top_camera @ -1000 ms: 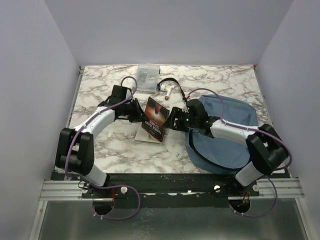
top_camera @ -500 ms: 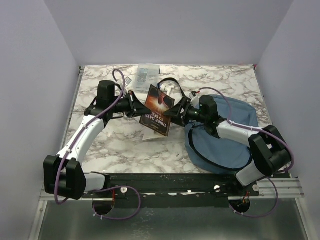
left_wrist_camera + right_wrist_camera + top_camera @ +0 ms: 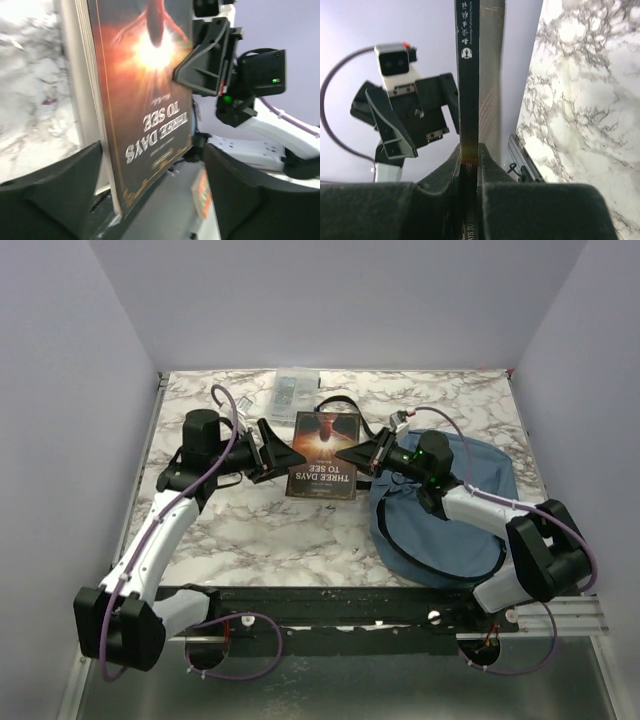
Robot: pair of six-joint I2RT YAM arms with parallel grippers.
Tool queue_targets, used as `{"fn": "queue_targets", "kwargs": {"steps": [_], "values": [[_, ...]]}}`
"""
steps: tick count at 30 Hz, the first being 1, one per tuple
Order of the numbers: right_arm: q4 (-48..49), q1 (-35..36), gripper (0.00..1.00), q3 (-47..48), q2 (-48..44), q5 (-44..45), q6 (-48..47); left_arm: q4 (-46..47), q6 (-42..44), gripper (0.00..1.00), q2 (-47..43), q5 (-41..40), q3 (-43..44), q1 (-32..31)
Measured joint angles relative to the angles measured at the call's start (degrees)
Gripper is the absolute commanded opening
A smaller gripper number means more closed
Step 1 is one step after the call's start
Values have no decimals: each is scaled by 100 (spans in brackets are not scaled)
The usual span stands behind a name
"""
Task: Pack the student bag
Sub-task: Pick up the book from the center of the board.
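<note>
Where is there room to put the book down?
Bare table in front, between the left arm and the student bag, and back right behind the bag. Crowded middle: left hand and right hand at the book.

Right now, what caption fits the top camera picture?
Right gripper clamps the book, left gripper open around it, student bag alongside.

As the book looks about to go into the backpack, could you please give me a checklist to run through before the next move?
1. Clamp of the right pincer on the book spine: ok.
2. Grip of the left pincer on the book: not ok, fingers spread either side.
3. The book lifted off the table: ok.
4. Zip of the student bag open: cannot tell.
5. Space above the student bag free: not ok, the right arm crosses over it.
</note>
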Motion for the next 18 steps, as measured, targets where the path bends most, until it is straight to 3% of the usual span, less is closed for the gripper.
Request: {"fn": "queue_targets", "kwargs": {"steps": [8, 12, 18], "values": [[-2, -282, 0, 382, -188, 695, 275, -896, 107, 98, -1316, -1707, 372, -9], [715, -284, 0, 413, -107, 1200, 793, 37, -658, 98, -1609, -1799, -98, -227], [2549, -219, 0, 560, 861, 1698, 1963, 1394, -1169, 98, -1119, -2411, -605, -1506]]}}
